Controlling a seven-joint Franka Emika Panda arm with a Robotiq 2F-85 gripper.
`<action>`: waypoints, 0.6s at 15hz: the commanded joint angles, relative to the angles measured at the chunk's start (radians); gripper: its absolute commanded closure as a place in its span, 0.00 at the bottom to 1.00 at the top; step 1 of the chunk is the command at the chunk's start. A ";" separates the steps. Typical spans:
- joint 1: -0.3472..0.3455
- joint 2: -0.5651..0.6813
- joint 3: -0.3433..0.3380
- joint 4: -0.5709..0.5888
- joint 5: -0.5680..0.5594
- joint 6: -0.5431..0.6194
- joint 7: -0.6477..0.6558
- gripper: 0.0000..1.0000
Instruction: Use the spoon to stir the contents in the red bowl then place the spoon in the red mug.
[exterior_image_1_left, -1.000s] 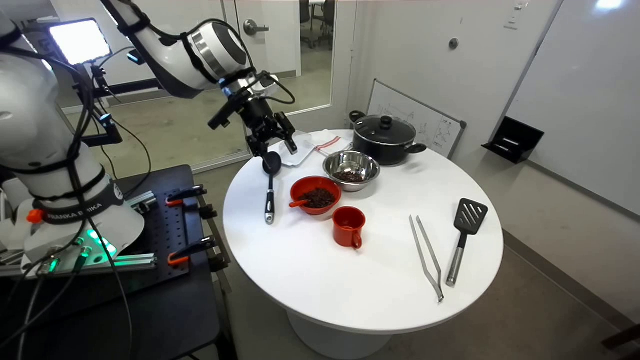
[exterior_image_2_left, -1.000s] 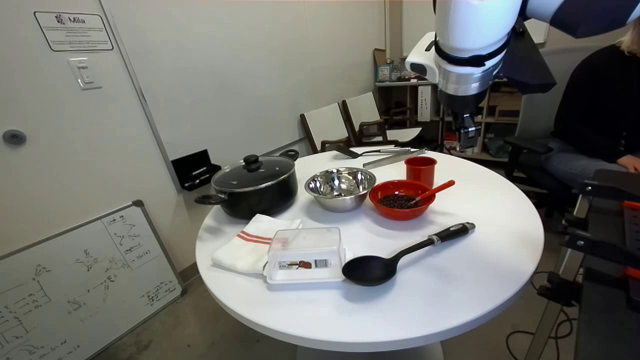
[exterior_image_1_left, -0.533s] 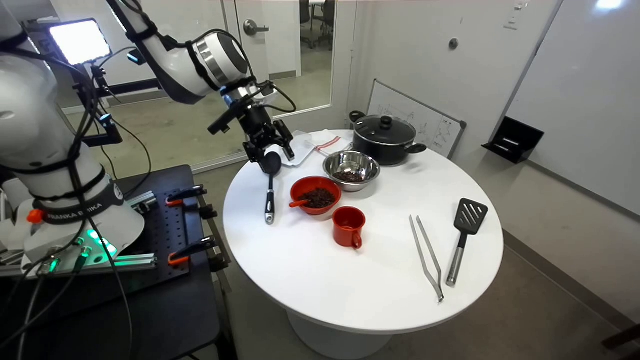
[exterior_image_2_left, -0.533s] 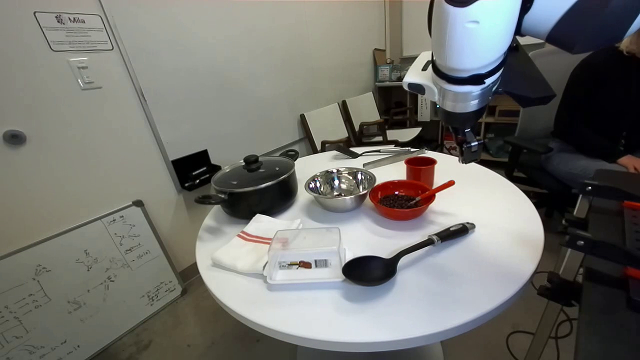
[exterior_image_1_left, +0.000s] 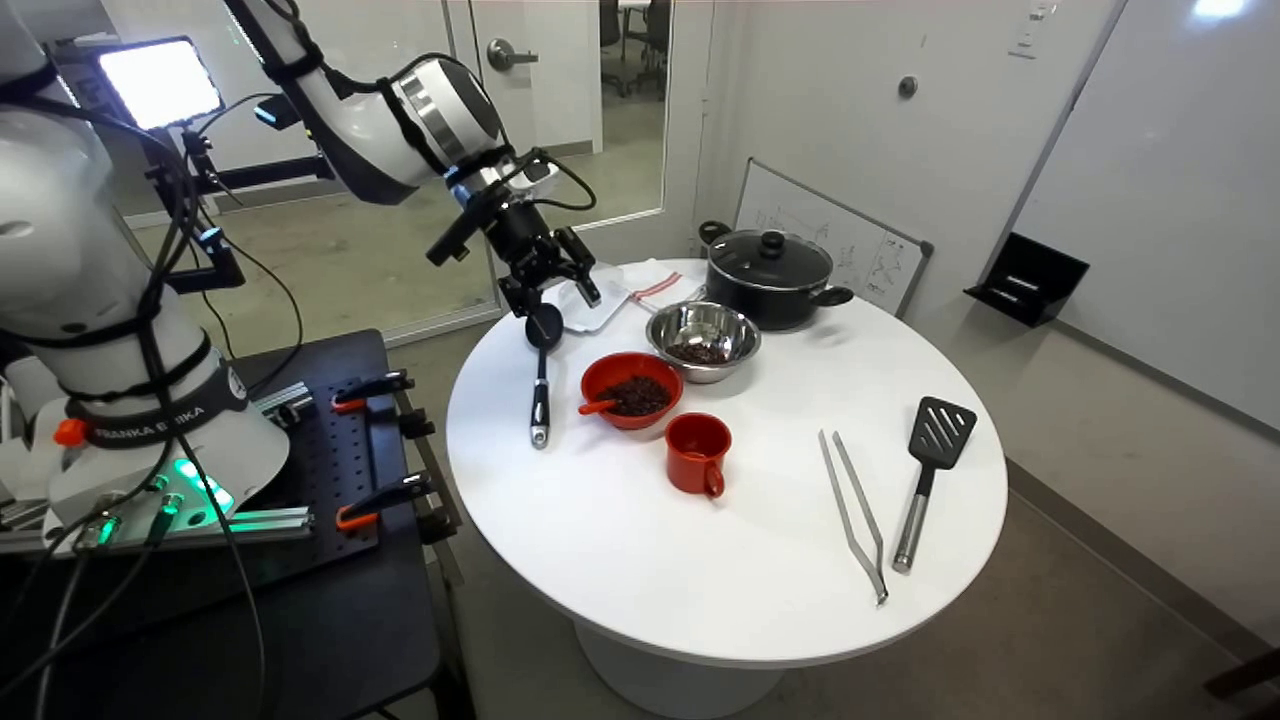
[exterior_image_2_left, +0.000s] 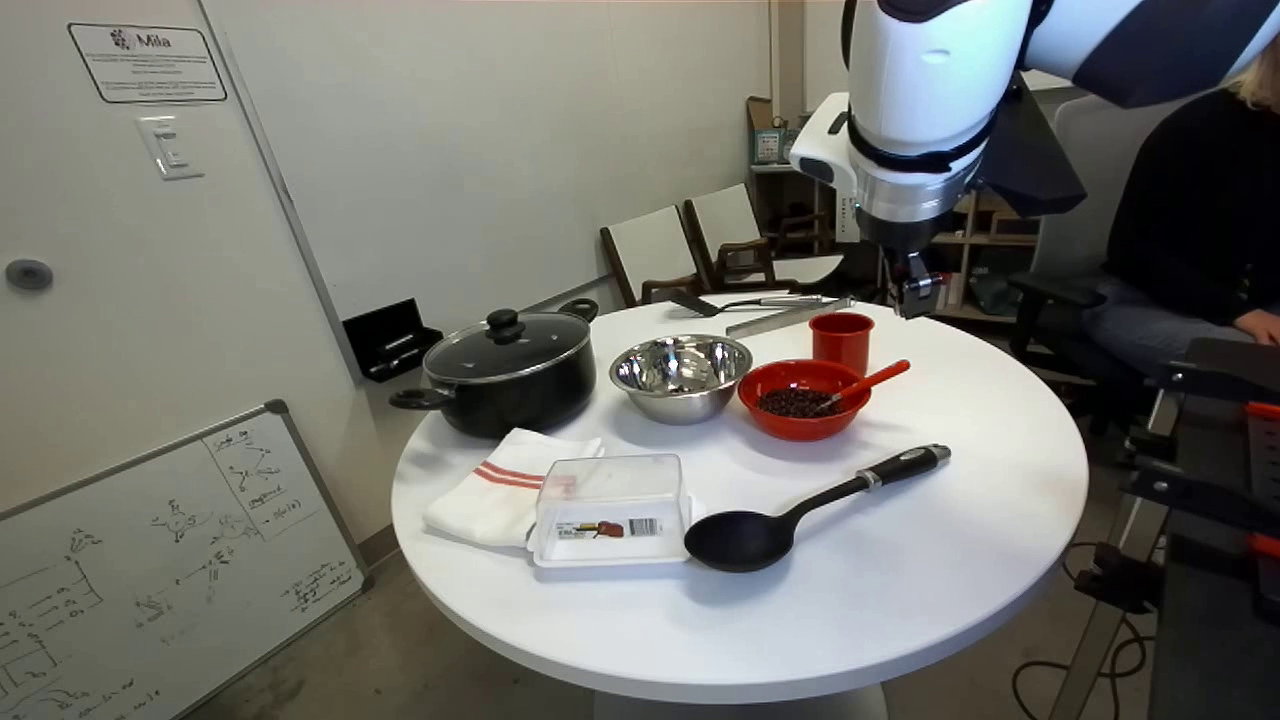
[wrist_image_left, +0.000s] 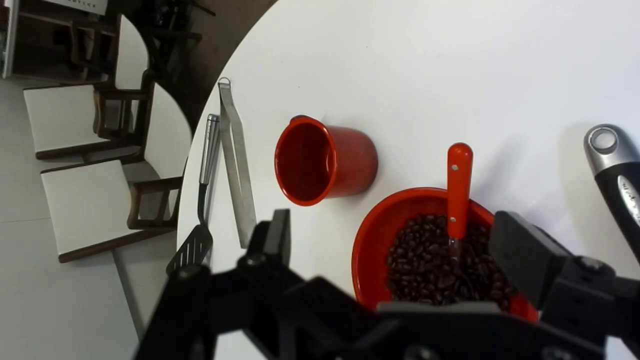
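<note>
The red bowl (exterior_image_1_left: 645, 421) holds dark beans (wrist_image_left: 425, 265) and also shows in the wrist view (wrist_image_left: 369, 250). A red-handled utensil (wrist_image_left: 459, 185) leans over its rim, metal end in the beans; its handle also shows in an exterior view (exterior_image_2_left: 880, 377). The red mug (exterior_image_2_left: 840, 345) stands upright beside the bowl; in the wrist view (wrist_image_left: 356, 160) its inside looks empty. The long-handled black spoon (exterior_image_2_left: 745, 541) lies on the table; only its handle end shows in the wrist view (wrist_image_left: 622, 182). My gripper (wrist_image_left: 392, 220) is open, empty, and above the table in both exterior views (exterior_image_1_left: 556, 298) (exterior_image_2_left: 917, 300).
The steel bowl (exterior_image_2_left: 680, 406) and black lidded pot (exterior_image_2_left: 520, 390) stand beyond the red bowl. A clear container (exterior_image_2_left: 610, 530) and striped towel (exterior_image_2_left: 500, 510) lie near the black spoon's head. Metal tongs (exterior_image_1_left: 852, 520) and a slotted spatula (exterior_image_1_left: 938, 440) lie across the round white table (exterior_image_1_left: 700, 580).
My gripper first moved down, then rose slightly and shifted left in an exterior view, toward the red mug and bowl. It stays open. The table objects have not moved.
</note>
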 joint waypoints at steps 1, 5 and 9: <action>-0.008 0.004 -0.004 0.009 0.062 0.070 -0.007 0.00; -0.004 0.072 -0.005 0.058 0.128 0.134 0.068 0.00; 0.012 0.150 -0.015 0.124 0.084 0.055 0.190 0.00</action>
